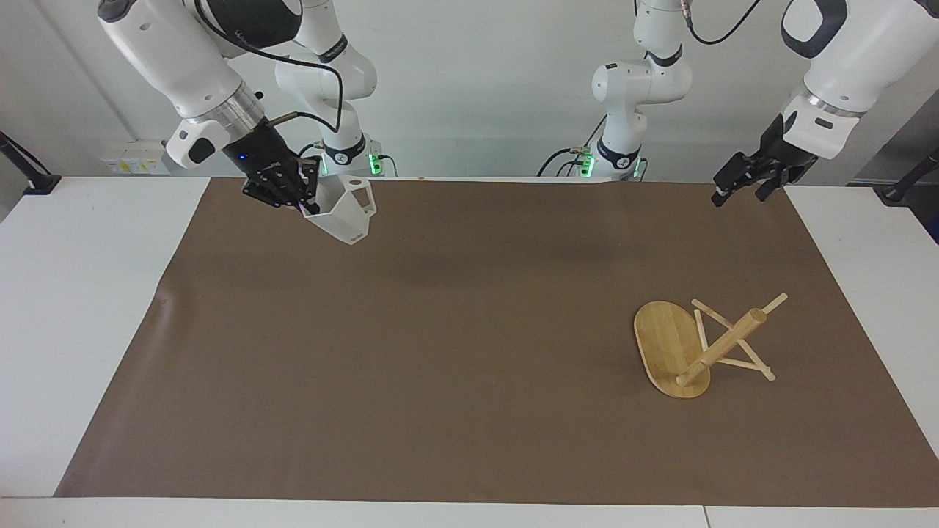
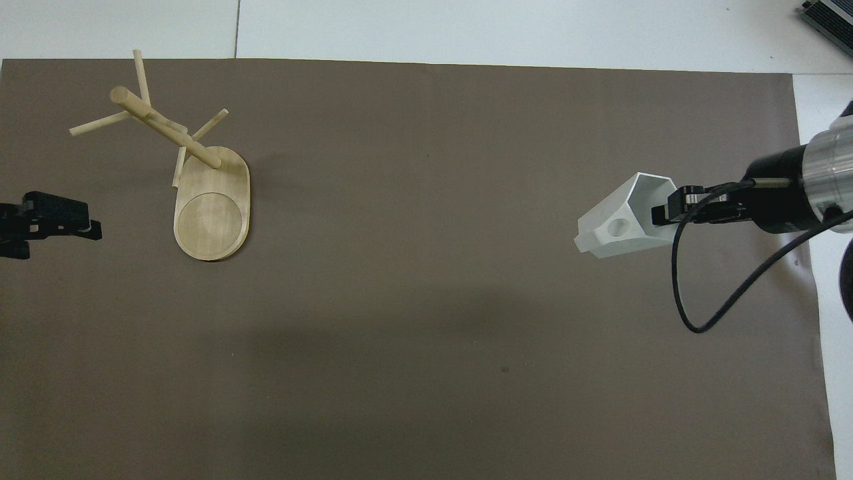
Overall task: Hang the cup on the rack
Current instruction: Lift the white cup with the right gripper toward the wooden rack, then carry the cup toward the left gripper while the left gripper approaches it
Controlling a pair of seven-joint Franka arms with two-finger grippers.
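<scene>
The right gripper (image 1: 307,198) pinches the rim of the white cup (image 1: 340,213), held aloft over the brown mat (image 1: 440,352); the left gripper (image 1: 739,185) hovers with fingers spread; farther out, toward the left arm's end, stands the bamboo rack (image 1: 693,348).

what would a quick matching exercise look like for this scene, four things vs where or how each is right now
Things:
1. cup
2. rack
3. left gripper
4. right gripper

States:
A. open, waiting in the air
B. standing on the brown mat
C. shut on a rim
D. held tilted in the air

Pairs: 1-D, 2-B, 3-A, 4-C
</scene>
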